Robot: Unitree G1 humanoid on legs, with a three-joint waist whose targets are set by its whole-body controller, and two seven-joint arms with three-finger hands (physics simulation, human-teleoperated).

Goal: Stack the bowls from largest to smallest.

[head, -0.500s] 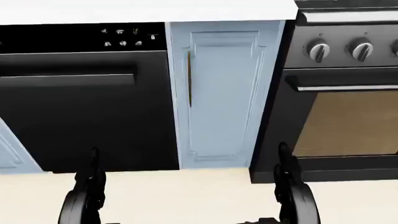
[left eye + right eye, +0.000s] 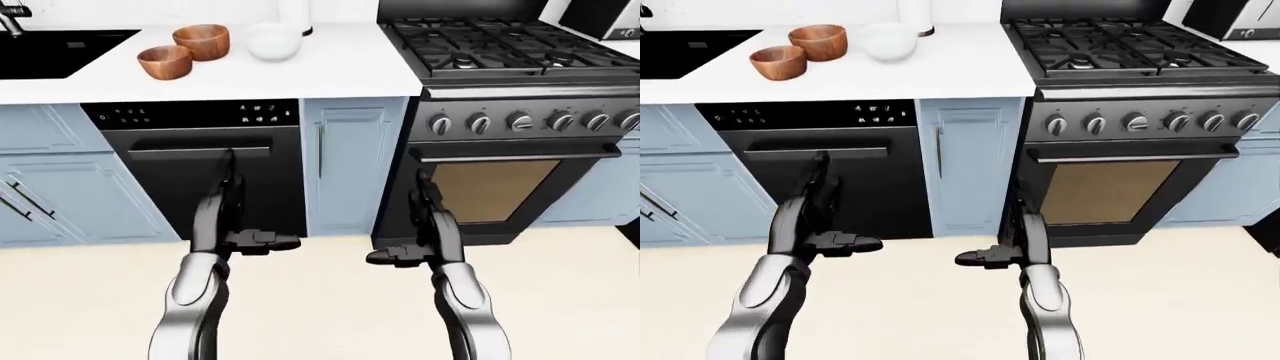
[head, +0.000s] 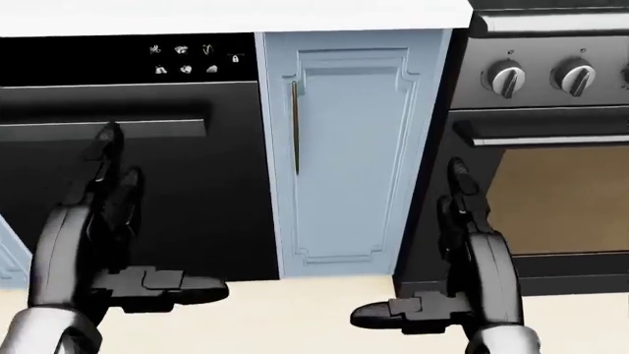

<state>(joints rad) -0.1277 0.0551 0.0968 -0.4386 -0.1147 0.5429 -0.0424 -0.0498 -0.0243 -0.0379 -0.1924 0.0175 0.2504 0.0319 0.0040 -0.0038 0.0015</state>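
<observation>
1. Bowls: three sit on the white counter, top left of your left-eye view. The small brown bowl is leftmost, the larger brown bowl is just beside it up and to the right, and the white bowl is further right, near the larger brown one.
2. All three stand upright, open side up, none nested in another. Whether the two brown ones touch, you cannot tell from these views.
3. The brown pair look wooden with darker insides; the white one is plain and pale against the counter.
4. They lie between the black sink at the left and the gas stove at the right, above the black dishwasher.
5. Your left hand is held low, fingers pointing up, overlapping the dishwasher door. Fingers are spread and empty; it grips nothing.
6. Your right hand is also low, fingers up, overlapping the edge of the oven door beside the narrow blue cabinet. Fingers apart, nothing held.
7. Both hands are well below counter level and well apart from the bowls.
8. Head view shows only cabinet fronts, oven knobs and your hands; no bowls there.
</observation>
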